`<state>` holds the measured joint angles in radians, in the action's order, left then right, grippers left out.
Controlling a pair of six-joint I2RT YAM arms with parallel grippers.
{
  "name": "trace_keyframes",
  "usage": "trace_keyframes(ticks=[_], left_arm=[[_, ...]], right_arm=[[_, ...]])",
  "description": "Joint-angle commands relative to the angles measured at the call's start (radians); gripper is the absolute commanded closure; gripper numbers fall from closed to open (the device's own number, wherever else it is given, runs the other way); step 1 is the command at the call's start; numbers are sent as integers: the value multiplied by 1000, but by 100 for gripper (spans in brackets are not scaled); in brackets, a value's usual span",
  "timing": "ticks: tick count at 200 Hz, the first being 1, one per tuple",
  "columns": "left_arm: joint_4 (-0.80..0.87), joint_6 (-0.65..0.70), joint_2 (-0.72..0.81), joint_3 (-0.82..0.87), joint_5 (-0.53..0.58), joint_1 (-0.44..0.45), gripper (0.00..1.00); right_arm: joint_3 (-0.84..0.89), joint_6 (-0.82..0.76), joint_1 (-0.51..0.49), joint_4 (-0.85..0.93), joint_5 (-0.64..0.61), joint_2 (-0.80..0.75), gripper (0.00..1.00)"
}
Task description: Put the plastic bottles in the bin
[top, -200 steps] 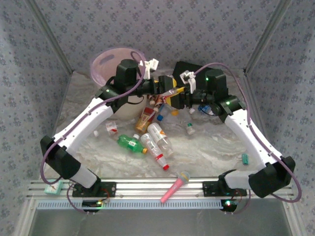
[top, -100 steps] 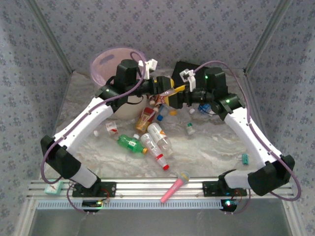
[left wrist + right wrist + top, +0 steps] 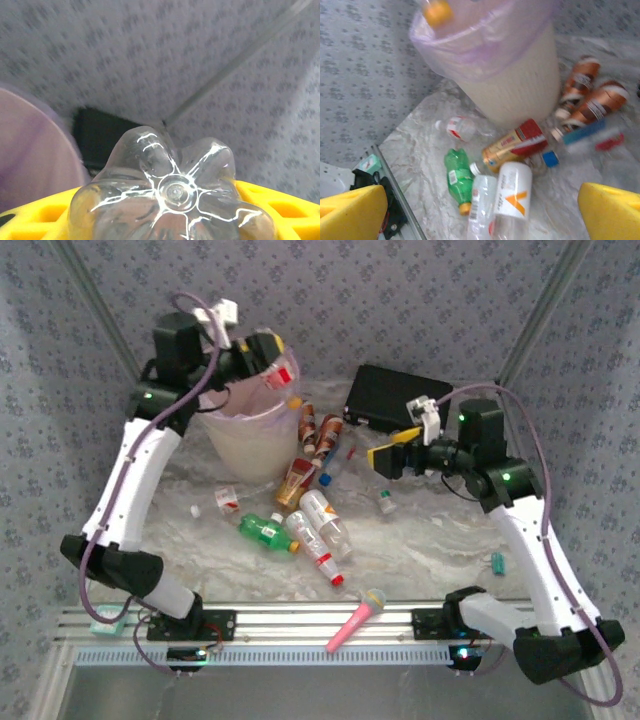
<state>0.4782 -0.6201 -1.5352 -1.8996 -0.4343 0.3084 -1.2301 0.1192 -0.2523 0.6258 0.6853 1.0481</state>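
Gripping near its base, we hold a clear bottle [image 3: 172, 195], likely light, slick and crushable, in the left pincer [image 3: 268, 352] over the bin [image 3: 240, 440]; the right pincer [image 3: 393, 448] stands wide, empty

- Left wrist view: the clear bottle [image 3: 172, 195] in the left gripper [image 3: 160, 217] is seen base-on. Its body and cap are hidden behind the base, and the bottom edge cuts it and the yellow fingers [image 3: 282, 207].
- The bin [image 3: 30, 150] there is a pink blur cut by the left edge; the clear bottle hides part of the black case [image 3: 100, 132].
- Right wrist view: the top edge cuts the bin's rim and the held bottle above its orange cap [image 3: 437, 12]. The right gripper [image 3: 480, 210] has its fingers cropped at the lower corners.
- Labels of the bottles [image 3: 512, 192] on the tabletop [image 3: 412, 150] are too blurred to read.
- A teal thing [image 3: 497, 562] near the tabletop's right edge is too small to identify.
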Motion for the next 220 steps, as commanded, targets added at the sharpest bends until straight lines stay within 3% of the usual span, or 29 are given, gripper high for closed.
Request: trace_keyframes(ticks=[1, 24, 40, 80, 144, 188, 220], left_arm=[[64, 54, 1, -67, 56, -67, 100], [206, 180, -69, -194, 214, -103, 100], [331, 264, -166, -328, 296, -107, 100], [562, 379, -429, -584, 358, -92, 100], [588, 422, -594, -530, 410, -30, 100], [482, 428, -585, -324, 439, -6, 100], [450, 424, -605, -271, 428, -8, 100]], right_arm=[[87, 19, 40, 64, -31, -34, 0], [126, 32, 74, 90, -66, -61, 0], [124, 29, 75, 139, -156, -67, 2], [174, 65, 78, 142, -280, -143, 3], [176, 52, 84, 171, -345, -149, 4], [176, 49, 105, 186, -342, -157, 4], [192, 54, 112, 186, -346, -157, 4]])
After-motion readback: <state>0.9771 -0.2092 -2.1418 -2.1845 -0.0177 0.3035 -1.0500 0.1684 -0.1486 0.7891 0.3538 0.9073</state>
